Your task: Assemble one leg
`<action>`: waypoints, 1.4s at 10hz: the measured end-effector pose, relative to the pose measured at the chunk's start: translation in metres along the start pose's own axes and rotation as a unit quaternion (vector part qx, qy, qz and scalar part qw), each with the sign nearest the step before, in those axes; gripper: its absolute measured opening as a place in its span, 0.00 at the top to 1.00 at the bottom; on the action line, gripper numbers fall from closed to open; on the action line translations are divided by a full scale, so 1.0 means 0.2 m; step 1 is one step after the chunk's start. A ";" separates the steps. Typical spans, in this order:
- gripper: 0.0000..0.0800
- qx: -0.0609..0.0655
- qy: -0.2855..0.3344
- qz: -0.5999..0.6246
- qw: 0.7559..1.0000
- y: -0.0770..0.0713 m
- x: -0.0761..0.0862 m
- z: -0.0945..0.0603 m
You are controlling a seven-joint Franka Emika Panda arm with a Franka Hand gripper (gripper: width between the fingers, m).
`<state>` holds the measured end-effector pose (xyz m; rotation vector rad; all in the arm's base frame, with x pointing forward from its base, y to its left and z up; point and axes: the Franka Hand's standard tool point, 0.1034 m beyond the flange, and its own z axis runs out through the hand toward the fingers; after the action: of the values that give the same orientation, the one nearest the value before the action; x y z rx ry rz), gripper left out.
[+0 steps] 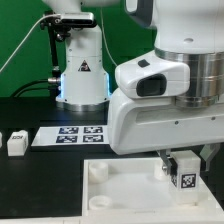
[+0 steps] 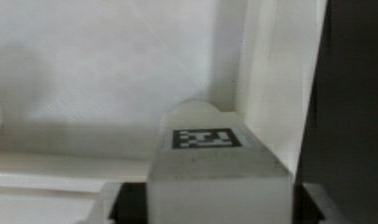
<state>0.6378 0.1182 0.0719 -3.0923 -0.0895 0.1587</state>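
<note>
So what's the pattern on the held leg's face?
A square black-and-white tag on the white leg, clearest in the wrist view.

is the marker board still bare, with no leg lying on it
Yes, the marker board carries only its tags; the two loose legs lie beside it on the black table.

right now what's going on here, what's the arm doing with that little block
The Panda arm's gripper is shut on the leg, a small white block with a black-and-white tag, held upright over the large white square part near its corner on the exterior view's right. Whether the leg touches the part cannot be told. Another leg lies loose on the table beside the marker board.
</note>
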 end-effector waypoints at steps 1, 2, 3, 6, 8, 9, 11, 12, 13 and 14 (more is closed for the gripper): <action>0.64 0.000 0.000 0.007 1.000 0.00 0.00 0.00; 0.64 0.001 0.001 0.038 0.999 0.00 0.00 0.00; 0.64 0.006 0.005 0.125 0.992 0.00 0.00 0.00; 0.63 0.010 0.005 0.309 0.951 -0.01 0.00 0.00; 0.63 0.014 0.002 0.421 0.907 -0.01 0.00 0.00; 0.63 0.015 0.001 0.462 0.887 -0.01 0.00 0.00; 0.63 0.019 0.002 0.595 0.804 -0.01 0.01 0.00; 0.63 0.020 0.001 0.608 0.794 -0.01 0.01 0.00; 0.63 0.024 -0.001 0.648 0.761 -0.01 0.02 0.00; 0.63 0.026 -0.002 0.674 0.738 -0.01 0.02 0.00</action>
<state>0.6416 0.1205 0.0719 -2.3619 2.0414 0.1733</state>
